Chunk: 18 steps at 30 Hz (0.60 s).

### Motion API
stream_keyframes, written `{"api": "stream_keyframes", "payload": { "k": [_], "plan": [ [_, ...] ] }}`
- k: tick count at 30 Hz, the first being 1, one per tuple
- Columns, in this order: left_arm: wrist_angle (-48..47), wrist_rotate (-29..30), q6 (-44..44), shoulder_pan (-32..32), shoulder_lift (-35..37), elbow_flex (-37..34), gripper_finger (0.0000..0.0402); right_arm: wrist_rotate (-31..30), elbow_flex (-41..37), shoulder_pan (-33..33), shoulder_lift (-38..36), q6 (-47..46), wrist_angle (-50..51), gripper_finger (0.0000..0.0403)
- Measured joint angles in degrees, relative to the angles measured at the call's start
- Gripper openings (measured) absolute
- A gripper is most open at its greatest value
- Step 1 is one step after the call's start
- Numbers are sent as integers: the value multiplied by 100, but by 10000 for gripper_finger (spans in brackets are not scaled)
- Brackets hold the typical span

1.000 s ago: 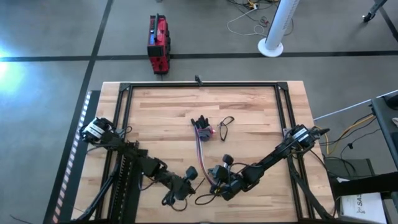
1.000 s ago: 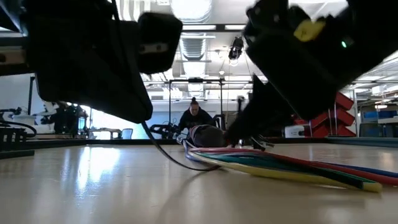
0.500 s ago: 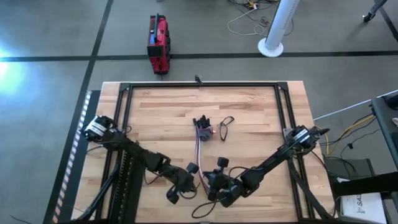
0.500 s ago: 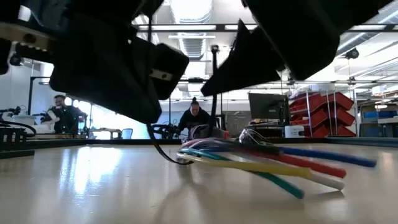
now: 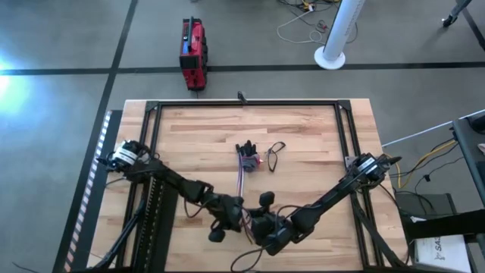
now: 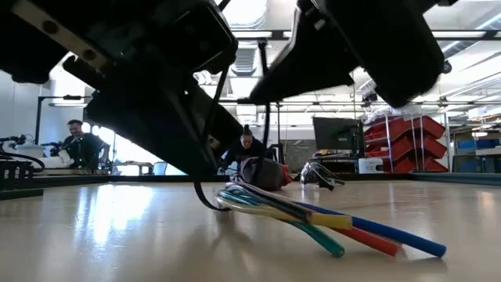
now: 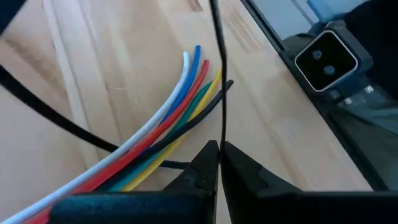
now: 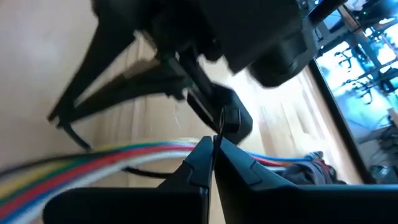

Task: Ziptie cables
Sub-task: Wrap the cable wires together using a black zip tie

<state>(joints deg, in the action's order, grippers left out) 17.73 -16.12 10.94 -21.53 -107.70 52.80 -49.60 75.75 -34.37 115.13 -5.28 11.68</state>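
The cables [image 5: 242, 182], a bundle of coloured wires, lie on the wooden table with their far end at a dark glove at mid-table and loose near ends [image 6: 368, 239] on the wood. The ziptie [image 7: 217, 74], a thin black strap, passes under the bundle [image 7: 168, 115] and curves up from the table [image 6: 202, 196]. My left gripper [image 5: 229, 218] and right gripper [image 5: 259, 224] sit close together over the cables' near end, each shut on the strap. My left gripper pinches the ziptie between its two fingertips [image 7: 211, 152]. The strap [image 7: 221, 134] runs straight on from the tips, above the cables and clear of the table. My right gripper pinches the ziptie [image 8: 218, 127] between its fingertips [image 8: 200, 149], just above the cable bundle [image 8: 93, 158]. From there the thin strap leads up toward the left gripper, clear of the wood.
A pair of glasses lies just right of the dark glove. A black metal frame [image 5: 242, 104] runs along the table's far edge and down both sides. Bare wood lies on the far half of the table.
My left gripper has moved toward the table's right edge and a little toward the far edge, closing in on my right gripper, which has shifted slightly left. The cables' near ends have swung round on the table, and the ziptie loop has drawn in around them.
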Motion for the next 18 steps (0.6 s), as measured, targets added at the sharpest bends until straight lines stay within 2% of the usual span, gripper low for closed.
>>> {"api": "stream_keyframes", "payload": {
  "k": [9, 18],
  "plan": [
    [229, -144, 468, 36, -2, 0, 0, -137, 56, 84, 24, 521, 133, 0],
    [236, -146, 514, 116, -2, 0, 0, -140, 94, 195, 25, 838, 129, 0]
  ]
}}
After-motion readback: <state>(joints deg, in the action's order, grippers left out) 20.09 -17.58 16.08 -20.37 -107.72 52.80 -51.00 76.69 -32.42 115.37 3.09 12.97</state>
